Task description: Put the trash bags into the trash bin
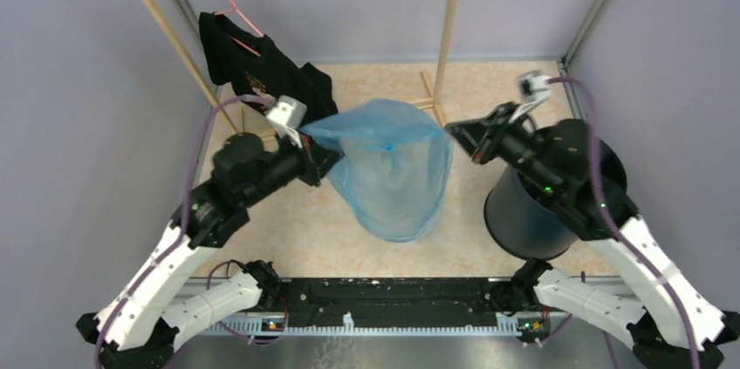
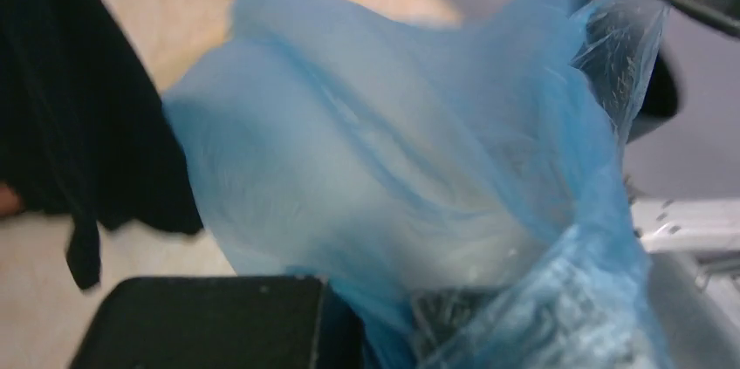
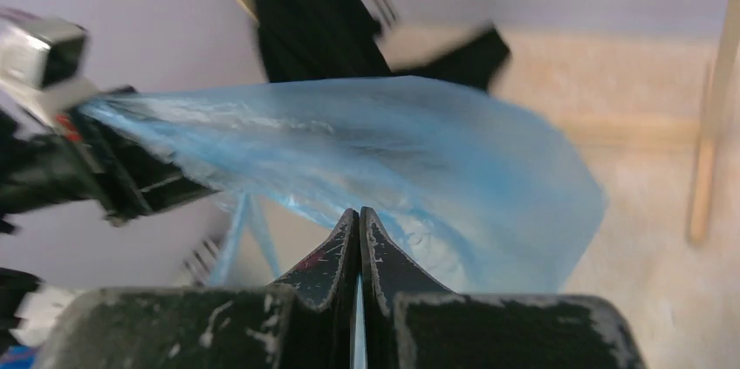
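Observation:
The light-blue translucent trash bag [image 1: 393, 168] hangs in the air, stretched open between my two grippers. My left gripper [image 1: 321, 155] is shut on the bag's left rim; in the left wrist view the bag [image 2: 393, 151] fills the frame and hides the fingers. My right gripper [image 1: 460, 137] is shut on the bag's right rim; in the right wrist view the fingertips [image 3: 359, 215] pinch a fold of the bag [image 3: 419, 151]. The black trash bin [image 1: 545, 203] stands on the floor at the right, under my right arm, apart from the bag.
A black shirt [image 1: 253, 72] hangs on a pink hanger from a wooden rack [image 1: 449, 29] at the back left, close behind the left gripper. The rack's right post stands behind the bag. Grey walls close in on both sides.

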